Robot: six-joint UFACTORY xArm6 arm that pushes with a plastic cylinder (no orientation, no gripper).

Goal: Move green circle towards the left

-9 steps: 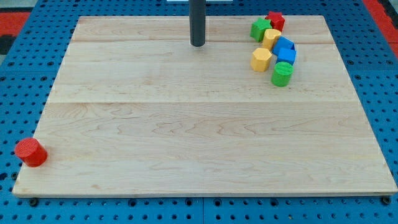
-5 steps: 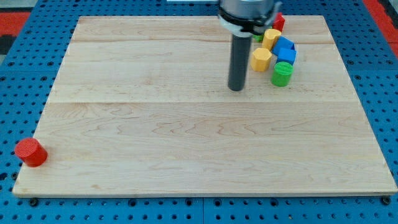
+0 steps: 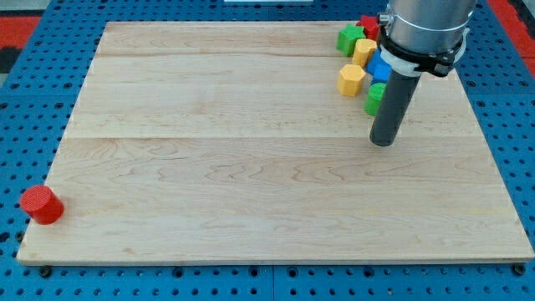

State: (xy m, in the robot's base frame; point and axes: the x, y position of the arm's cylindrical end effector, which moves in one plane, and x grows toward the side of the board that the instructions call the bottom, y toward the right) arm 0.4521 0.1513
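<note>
The green circle (image 3: 374, 98) is a short green cylinder near the view's top right, partly hidden behind my rod. My tip (image 3: 382, 141) rests on the wooden board (image 3: 251, 167) just below the green circle, a little to its right. Above it lies a cluster: a yellow block (image 3: 351, 79), another yellow block (image 3: 364, 51), a green block (image 3: 349, 39), a red block (image 3: 369, 25) and a blue block (image 3: 378, 67), partly hidden by the arm.
A red cylinder (image 3: 41, 205) stands at the board's bottom left corner, at its left edge. A blue pegboard surface (image 3: 33, 100) surrounds the board.
My tip has moved from the board's top middle to the right and down, ending just below the green circle. The blocks have not moved.
</note>
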